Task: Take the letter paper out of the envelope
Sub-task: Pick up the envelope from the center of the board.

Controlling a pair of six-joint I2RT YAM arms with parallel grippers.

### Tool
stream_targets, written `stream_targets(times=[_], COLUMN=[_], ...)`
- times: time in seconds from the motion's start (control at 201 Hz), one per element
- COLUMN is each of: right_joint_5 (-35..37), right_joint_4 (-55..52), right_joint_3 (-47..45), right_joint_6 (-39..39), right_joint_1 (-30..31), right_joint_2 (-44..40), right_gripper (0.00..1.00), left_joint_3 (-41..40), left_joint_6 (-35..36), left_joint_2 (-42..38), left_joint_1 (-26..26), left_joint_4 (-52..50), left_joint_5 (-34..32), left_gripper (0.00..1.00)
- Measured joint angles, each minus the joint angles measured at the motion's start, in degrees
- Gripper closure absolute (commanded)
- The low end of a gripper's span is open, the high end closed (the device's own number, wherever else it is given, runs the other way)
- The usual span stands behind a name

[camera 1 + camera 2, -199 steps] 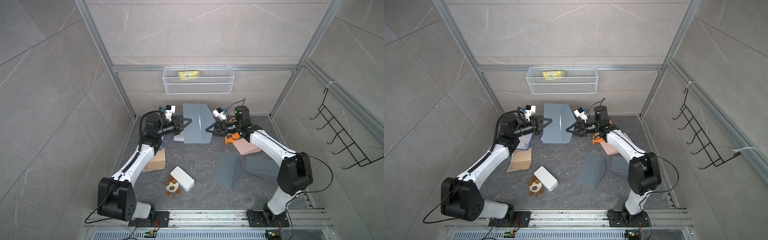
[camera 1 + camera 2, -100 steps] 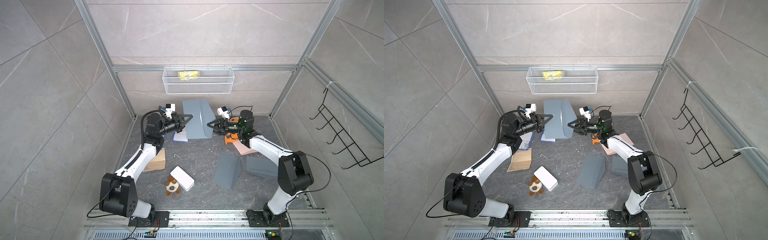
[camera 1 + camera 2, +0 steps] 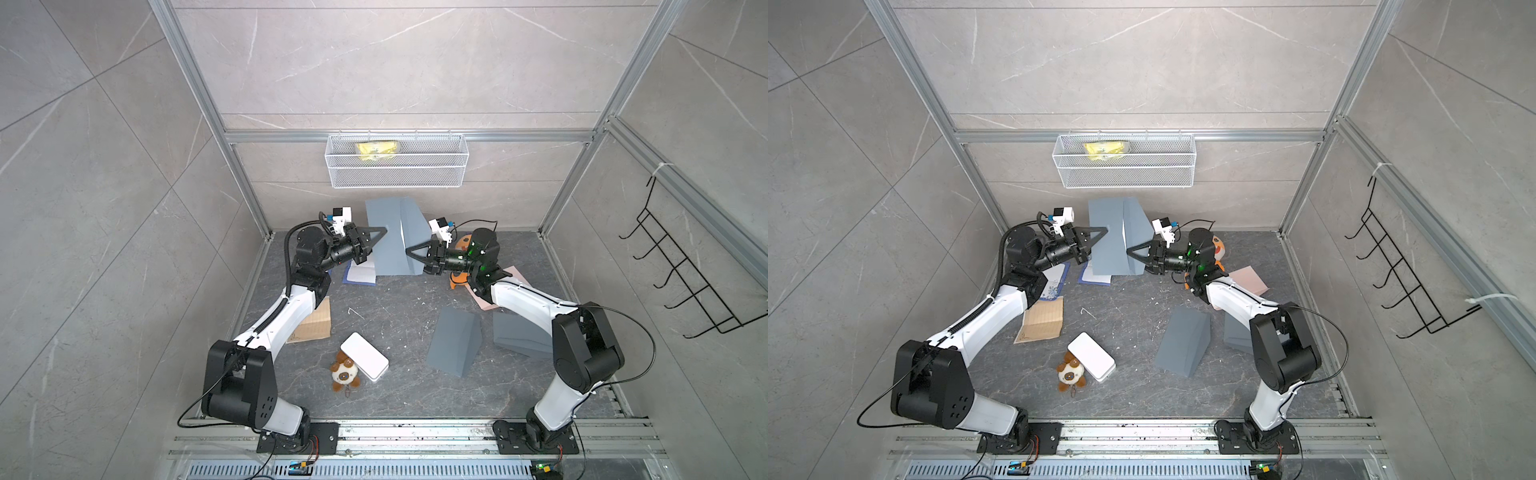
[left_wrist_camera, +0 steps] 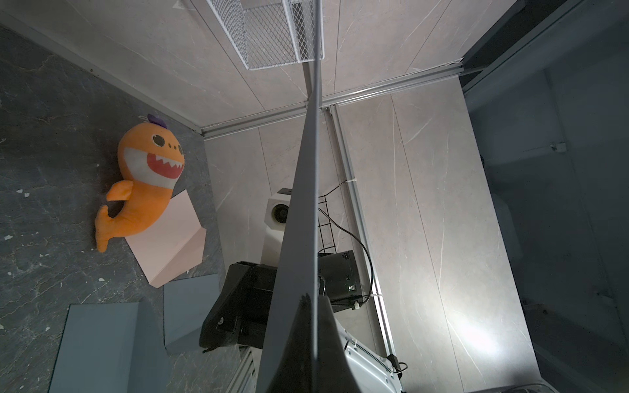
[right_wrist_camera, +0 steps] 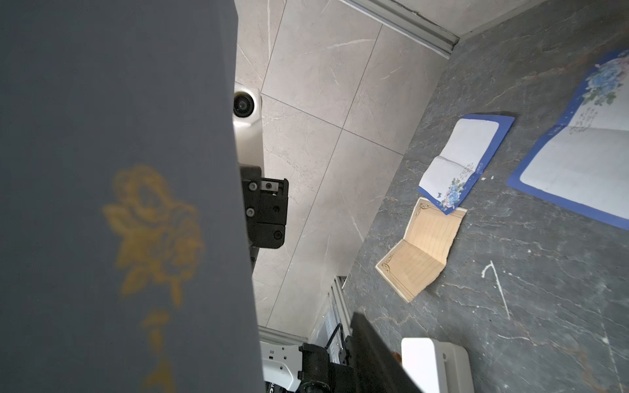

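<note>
The grey paper envelope, printed with a gold rose, hangs upright in the air above the back of the dark stone counter. Its flap is swung open toward the right arm. The left fingers are clamped on the envelope's far edge and carry it alone. The right fingers stand parted at the flap side. The one seen in the right wrist view is clear of the paper, so nothing is gripped there.

The letter paper shows only as a white sliver at the open mouth; I judge the rest sits inside the pocket. It should be thin, light and limp, sliding easily but quick to crease or tear. The envelope, pinched at one edge only, will likely sway when touched. The best hold is probably the sheet's edge at the open mouth, pinching the sheet alone without the envelope wall, then drawing it straight along the pocket.
</note>
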Motion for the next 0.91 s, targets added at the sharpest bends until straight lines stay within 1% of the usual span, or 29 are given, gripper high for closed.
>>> stream_targets(times=[0.189, 0.309, 0.388, 0.567, 0.677, 0.746, 0.911], right_joint_5=[1.31, 1.99, 2.49, 3.65, 4.28, 4.72, 5.40], right_joint_4=[6.45, 11.02, 13.38, 16.24, 18.16, 18.93, 19.37], right_joint_3=[-1.09, -1.79, -2.25, -2.80, -3.15, -3.30, -3.37], right_joint_6=[4.94, 8.74, 10.78, 14.43, 16.02, 17.07, 18.43], right_joint_1=[0.52, 0.79, 0.92, 1.16, 1.44, 1.60, 1.75], right_joint_2=[0.00, 0.00, 0.00, 0.00, 0.00, 0.00, -0.24], right_gripper=[0.50, 0.53, 0.57, 0.74, 0.92, 1.00, 1.00], left_joint_3=[0.00, 0.00, 0.00, 0.00, 0.00, 0.00, 0.00], left_joint_6=[-0.15, -0.13, -0.11, -0.11, 0.00, 0.22, 1.16], left_joint_2=[0.00, 0.00, 0.00, 0.00, 0.00, 0.00, 0.00], left_joint_1=[-0.04, -0.07, -0.09, -0.09, -0.09, -0.09, -0.09], left_joint_4=[0.15, 0.20, 0.20, 0.20, 0.13, -0.07, -0.79], left_joint_5=[-0.20, -0.17, -0.20, -0.24, -0.24, -0.24, -0.63], left_gripper=[1.00, 1.00, 1.00, 1.00, 1.00, 1.00, 1.00])
